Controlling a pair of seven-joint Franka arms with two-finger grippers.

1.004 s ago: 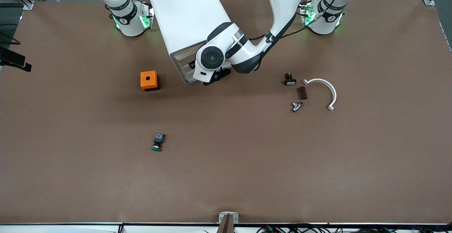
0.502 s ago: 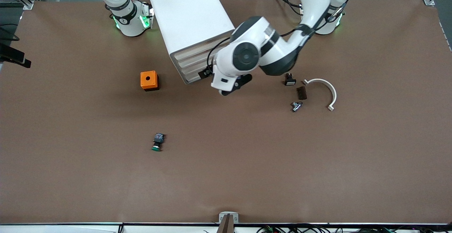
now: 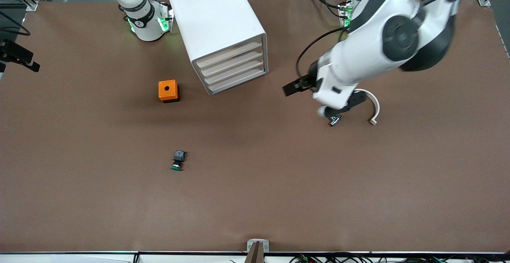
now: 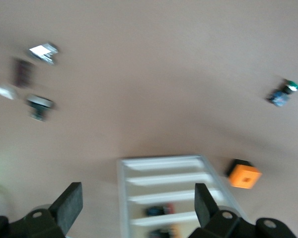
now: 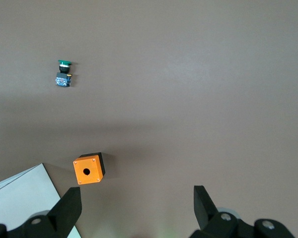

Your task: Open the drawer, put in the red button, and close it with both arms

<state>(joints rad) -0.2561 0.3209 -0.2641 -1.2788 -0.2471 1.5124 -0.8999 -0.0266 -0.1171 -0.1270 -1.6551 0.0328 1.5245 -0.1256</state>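
The white drawer cabinet (image 3: 217,24) stands near the arms' bases, and its several drawer fronts (image 3: 236,69) all sit flush. In the left wrist view a small dark piece with a red end (image 4: 161,210), which looks like the red button, shows blurred inside one drawer. It does not show in the front view. My left gripper (image 4: 137,204) is open and empty. It hangs (image 3: 346,105) over the small parts toward the left arm's end of the table. My right gripper (image 5: 137,206) is open and empty, high over the table at the right arm's end.
An orange box with a hole (image 3: 168,91) sits beside the cabinet, toward the right arm's end. A green-capped switch (image 3: 177,161) lies nearer the front camera. A white curved piece (image 3: 374,103) and a small metal part (image 3: 334,121) lie under the left hand.
The left arm has swung away from the cabinet's drawer fronts toward its own end of the table and now hangs over the small parts. Its jaws stayed open.
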